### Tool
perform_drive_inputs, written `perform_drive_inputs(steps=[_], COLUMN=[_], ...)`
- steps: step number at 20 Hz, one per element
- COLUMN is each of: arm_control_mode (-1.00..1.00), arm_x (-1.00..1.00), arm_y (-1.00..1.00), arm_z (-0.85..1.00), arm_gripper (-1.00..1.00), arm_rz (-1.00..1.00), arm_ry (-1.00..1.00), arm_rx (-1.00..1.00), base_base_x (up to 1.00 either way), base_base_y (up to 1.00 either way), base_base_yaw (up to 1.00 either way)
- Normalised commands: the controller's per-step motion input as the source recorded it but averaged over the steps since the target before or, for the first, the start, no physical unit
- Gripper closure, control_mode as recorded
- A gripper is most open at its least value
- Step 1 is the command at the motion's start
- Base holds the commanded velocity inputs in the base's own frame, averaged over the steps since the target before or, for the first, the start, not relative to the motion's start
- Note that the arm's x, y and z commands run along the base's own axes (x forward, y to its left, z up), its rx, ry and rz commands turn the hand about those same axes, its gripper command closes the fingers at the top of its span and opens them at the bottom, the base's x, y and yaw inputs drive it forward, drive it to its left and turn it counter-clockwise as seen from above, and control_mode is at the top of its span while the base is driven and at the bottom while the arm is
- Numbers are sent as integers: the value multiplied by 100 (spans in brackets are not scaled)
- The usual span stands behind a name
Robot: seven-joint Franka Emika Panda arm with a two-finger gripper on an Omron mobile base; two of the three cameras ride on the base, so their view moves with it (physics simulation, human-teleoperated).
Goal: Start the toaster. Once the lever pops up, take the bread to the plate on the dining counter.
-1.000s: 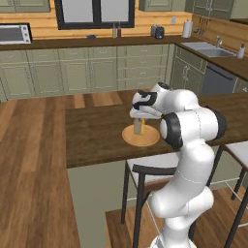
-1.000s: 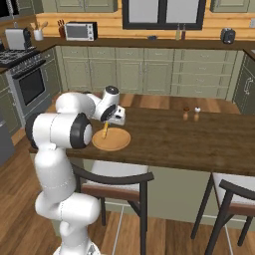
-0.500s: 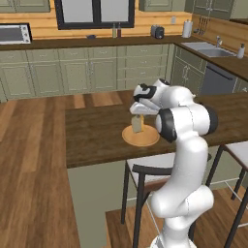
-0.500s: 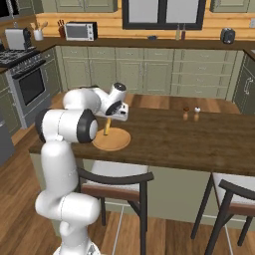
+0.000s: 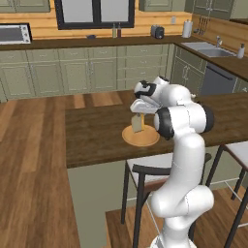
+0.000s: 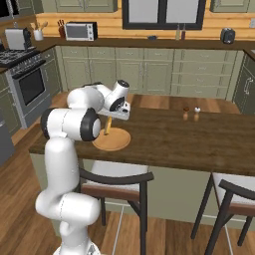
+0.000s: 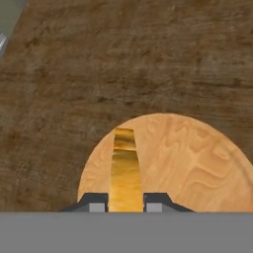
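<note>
My gripper [image 5: 138, 115] [image 6: 109, 118] [image 7: 126, 200] is shut on the bread [image 5: 137, 123] [image 6: 107, 126] [image 7: 124, 165], a pale tan slice held on edge, hanging down from the fingers. It is over the left part of the round orange-brown plate [image 5: 146, 140] [image 6: 117, 142] [image 7: 190, 158] on the dark dining counter [image 5: 92, 135] [image 6: 199, 142]. I cannot tell whether the slice's lower edge touches the plate. The black toaster [image 5: 157, 32] [image 6: 227, 35] stands far off on the back counter.
Two small shakers [image 6: 191, 114] stand on the dining counter to the right of the plate. Bar stools [image 5: 150, 174] [image 6: 117, 182] [image 6: 234, 199] line the near side. A toaster oven [image 6: 79, 31] and a stove [image 6: 25, 79] are at the far left.
The wrist and forearm have swung a little higher and further over the counter. The bread has stayed over the plate, in the same grip.
</note>
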Motion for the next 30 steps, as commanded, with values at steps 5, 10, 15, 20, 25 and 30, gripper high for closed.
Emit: perform_drive_inputs(steps=[5, 10, 15, 20, 25, 30], arm_control_mode=[-100, -100, -100, -100, -100, -100], arm_x=[-23, -17, 0, 0, 0, -1], arm_y=[0, 1, 0, 6, 5, 0], arm_z=[-10, -1, -7, -17, -18, -3], arm_gripper=[100, 100, 100, 100, 100, 100], arm_rz=[-3, -14, -16, -14, -12, -11], arm_ry=[0, 0, 1, 0, 0, 7], arm_rx=[0, 0, 0, 0, 0, 14], base_base_x=[0, 0, 0, 0, 0, 0], base_base_y=[0, 0, 0, 0, 0, 0], base_base_yaw=[0, 0, 0, 0, 0, 0])
